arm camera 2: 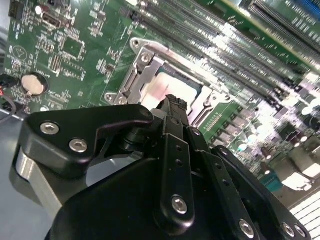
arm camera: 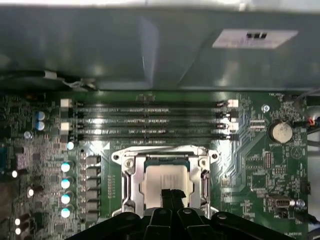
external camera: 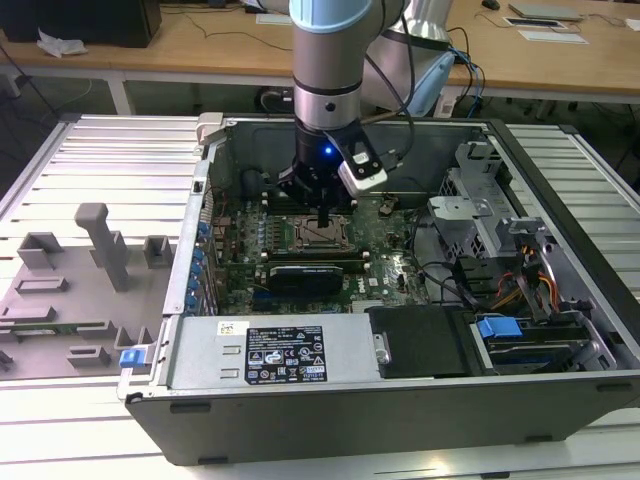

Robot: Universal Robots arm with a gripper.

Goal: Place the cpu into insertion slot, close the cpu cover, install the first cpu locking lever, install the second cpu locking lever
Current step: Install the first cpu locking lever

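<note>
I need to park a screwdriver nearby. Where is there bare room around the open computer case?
The ribbed metal table between the case and the grey fixture tray is bare. Inside is crowded: the gripper hangs over the insertion slot.

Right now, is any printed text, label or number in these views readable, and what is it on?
None can be read.
Black label on the power supply: print too small.
White sticker on the case wall: blurred.
Motherboard markings: too fine.

An open computer case (external camera: 560,400) is laid on a slatted metal table (external camera: 90,160). A grey plastic fixture tray (external camera: 70,300) is seen beside it.
</note>
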